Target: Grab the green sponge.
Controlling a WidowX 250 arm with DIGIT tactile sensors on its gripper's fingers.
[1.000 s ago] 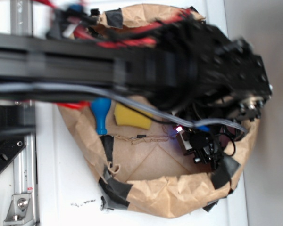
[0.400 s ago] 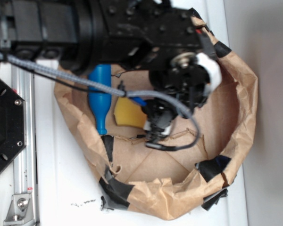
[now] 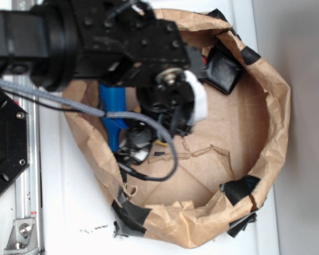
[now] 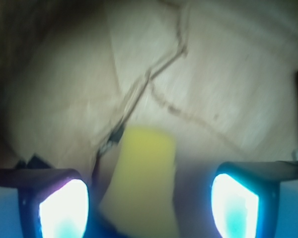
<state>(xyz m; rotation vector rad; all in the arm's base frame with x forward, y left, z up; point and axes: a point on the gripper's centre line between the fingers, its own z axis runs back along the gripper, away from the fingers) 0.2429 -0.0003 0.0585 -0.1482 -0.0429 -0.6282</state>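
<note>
A crumpled brown paper tub (image 3: pixel 276 106), patched with black tape, is seen filling the middle of the exterior frame on the white bench (image 3: pixel 69 212). A smooth blue plastic bottle (image 3: pixel 112 109) lies at its left wall. In the wrist view the soft yellow green sponge (image 4: pixel 141 183) is seen low centre, its long axis running up the frame, between the spread fingers (image 4: pixel 64 206) of the open pincer (image 4: pixel 149 206), untouched.

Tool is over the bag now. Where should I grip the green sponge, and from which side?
Grip the green sponge across its narrow width, on the two long yellow side faces. In the wrist view it lies lengthwise between the open tool fingers, so a straight descent from above should probably work. The blue bottle lies close by; keep clear of it.
</note>
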